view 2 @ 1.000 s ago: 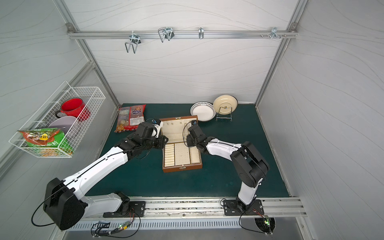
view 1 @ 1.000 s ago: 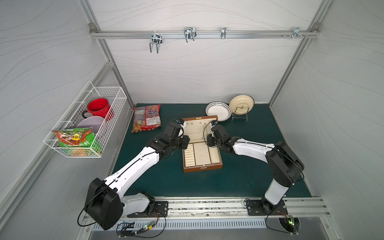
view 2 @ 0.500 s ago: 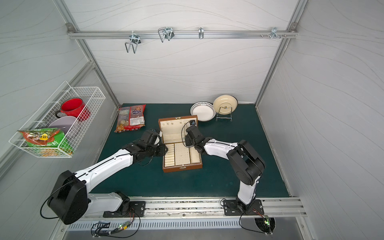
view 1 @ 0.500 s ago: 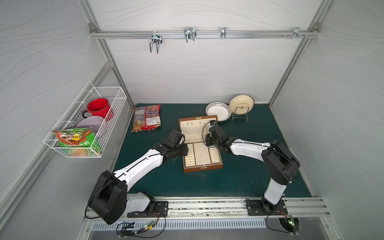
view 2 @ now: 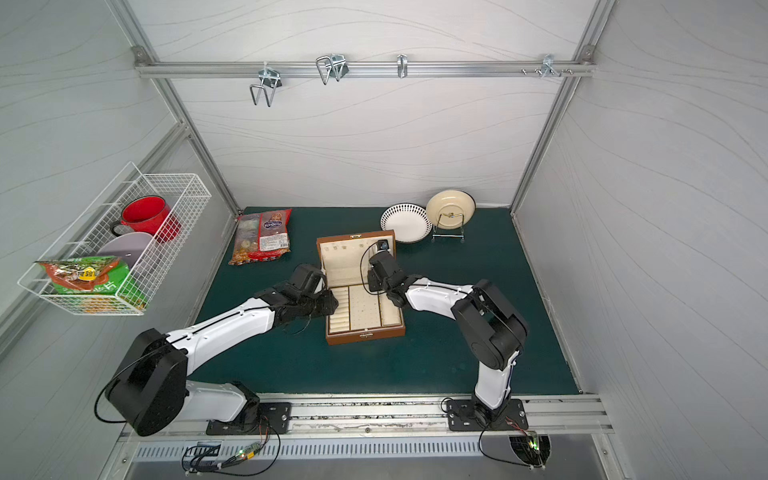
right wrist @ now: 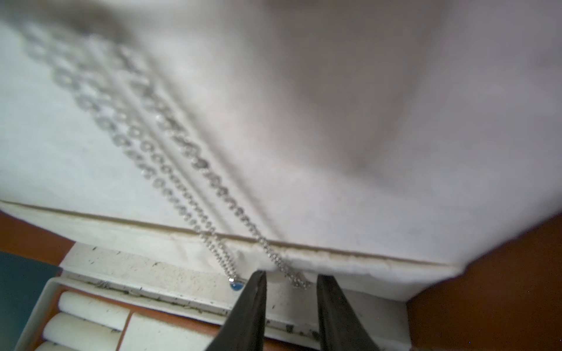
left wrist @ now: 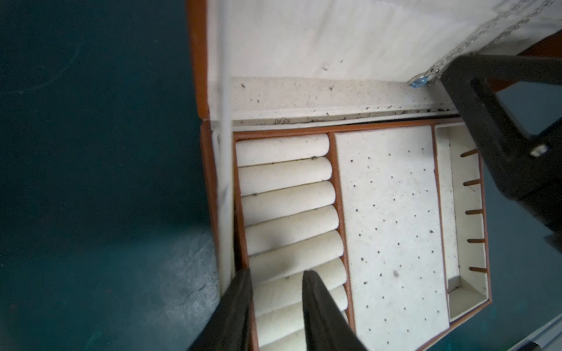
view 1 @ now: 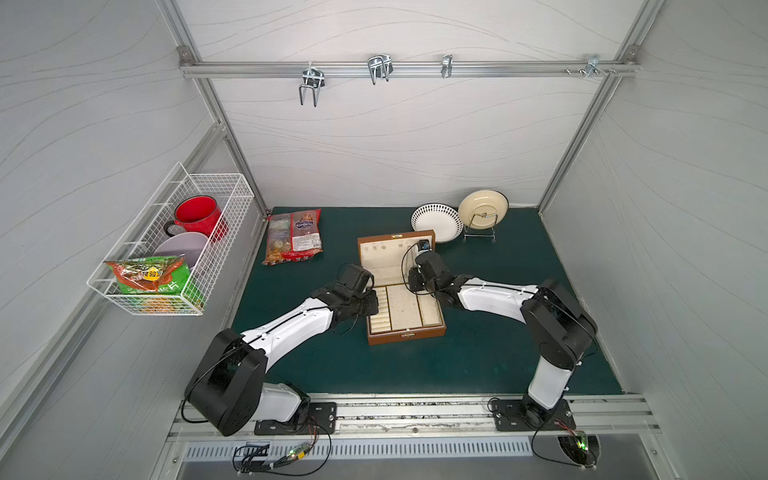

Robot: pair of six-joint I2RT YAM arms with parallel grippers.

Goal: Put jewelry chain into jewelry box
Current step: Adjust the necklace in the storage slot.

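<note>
The brown jewelry box stands open mid-mat, its cream lid upright. In the right wrist view the jewelry chain hangs down the lid lining in two silvery strands. One strand ends in a blue bead; the other end lies between my fingers. My right gripper is open at the foot of the lid, pinching nothing. The left wrist view also shows the chain. There my left gripper is open over the ring rolls, one finger above the box's left wall.
A snack bag lies at the back left of the mat. A patterned bowl and a cream plate on a wire stand sit behind the box. A wire basket with a red mug hangs on the left wall.
My left arm has come forward from beside the lid to the tray's left edge, its jaws narrowing a little. The right gripper has stayed by the lid, shifting only slightly.
</note>
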